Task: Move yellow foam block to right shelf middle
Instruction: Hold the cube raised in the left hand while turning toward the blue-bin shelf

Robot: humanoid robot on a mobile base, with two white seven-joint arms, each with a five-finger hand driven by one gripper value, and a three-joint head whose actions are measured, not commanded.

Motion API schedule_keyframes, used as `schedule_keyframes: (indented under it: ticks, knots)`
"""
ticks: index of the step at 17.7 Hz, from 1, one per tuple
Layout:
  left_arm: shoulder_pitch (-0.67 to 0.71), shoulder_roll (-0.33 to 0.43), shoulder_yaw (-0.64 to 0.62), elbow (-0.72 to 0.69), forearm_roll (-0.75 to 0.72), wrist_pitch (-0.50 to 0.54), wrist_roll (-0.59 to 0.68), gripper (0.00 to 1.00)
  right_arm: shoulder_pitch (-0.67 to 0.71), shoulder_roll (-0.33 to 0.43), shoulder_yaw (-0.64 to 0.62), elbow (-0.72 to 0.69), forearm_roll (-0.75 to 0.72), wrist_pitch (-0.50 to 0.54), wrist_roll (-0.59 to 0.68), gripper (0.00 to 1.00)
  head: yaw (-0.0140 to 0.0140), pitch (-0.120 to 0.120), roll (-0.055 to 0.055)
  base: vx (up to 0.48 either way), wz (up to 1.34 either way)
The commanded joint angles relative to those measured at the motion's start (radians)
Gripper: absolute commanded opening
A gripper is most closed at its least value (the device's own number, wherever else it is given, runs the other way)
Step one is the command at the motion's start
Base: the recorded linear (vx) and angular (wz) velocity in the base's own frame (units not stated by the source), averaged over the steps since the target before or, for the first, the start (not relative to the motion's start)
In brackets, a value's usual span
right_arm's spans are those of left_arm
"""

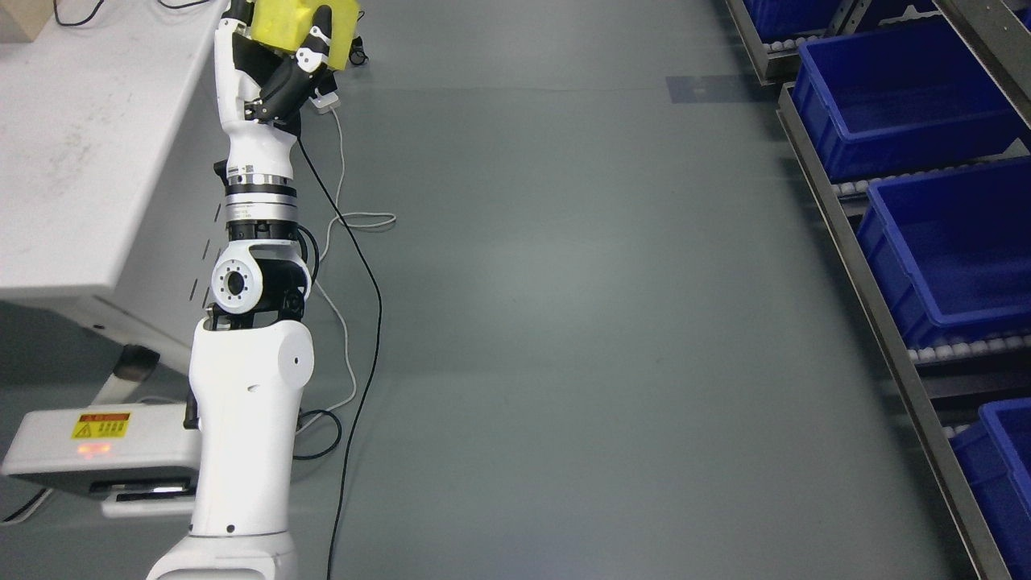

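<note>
The yellow foam block is at the top left of the head view, partly cut off by the top edge. My left hand is shut on it, black-and-white fingers wrapped over its front face. The left arm rises from the bottom left, beside the white table's right edge, holding the block in the air above the floor. The right shelf runs along the right edge and carries blue bins; a middle bin is open on top. The right arm does not show.
A white table fills the upper left, with its base and a warning label at the lower left. Black and white cables trail on the grey floor next to the arm. Another blue bin sits further back.
</note>
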Motion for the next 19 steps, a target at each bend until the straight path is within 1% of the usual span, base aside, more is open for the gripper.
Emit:
schedule_keyframes:
  ticks: [1, 7, 10, 16, 17, 19]
  knots:
    - [0.0, 0.022, 0.011, -0.005, 0.0, -0.002, -0.001, 0.26, -0.002, -0.017, 0.0, -0.017, 0.0, 0.001, 0.0, 1.0, 0.0, 0.0, 0.0, 0.427, -0.08]
    - [-0.034, 0.022, -0.006, -0.007, 0.0, -0.002, -0.016, 0.26, -0.002, -0.017, 0.0, -0.017, 0.0, 0.001, 0.0, 1.0, 0.0, 0.0, 0.0, 0.494, -0.05]
    - [-0.042, 0.022, -0.04, -0.009, 0.0, -0.002, -0.016, 0.26, -0.002, -0.017, 0.0, -0.017, 0.0, 0.001, 0.0, 1.0, 0.0, 0.0, 0.0, 0.527, -0.08]
    - [-0.048, 0.02, -0.081, -0.013, 0.0, -0.002, -0.018, 0.26, -0.002, -0.017, 0.0, -0.017, 0.0, 0.001, 0.0, 1.0, 0.0, 0.0, 0.0, 0.518, -0.29]
    - [-0.051, 0.02, -0.093, -0.015, 0.0, -0.002, -0.019, 0.26, -0.002, -0.017, 0.0, -0.017, 0.0, 0.001, 0.0, 1.0, 0.0, 0.0, 0.0, 0.416, -0.66]
    - [-0.045, 0.025, -0.156, -0.065, -0.002, -0.002, -0.019, 0.26, -0.002, -0.017, 0.0, -0.017, 0.0, 0.001, 0.0, 1.0, 0.0, 0.0, 0.0, 0.387, -0.85]
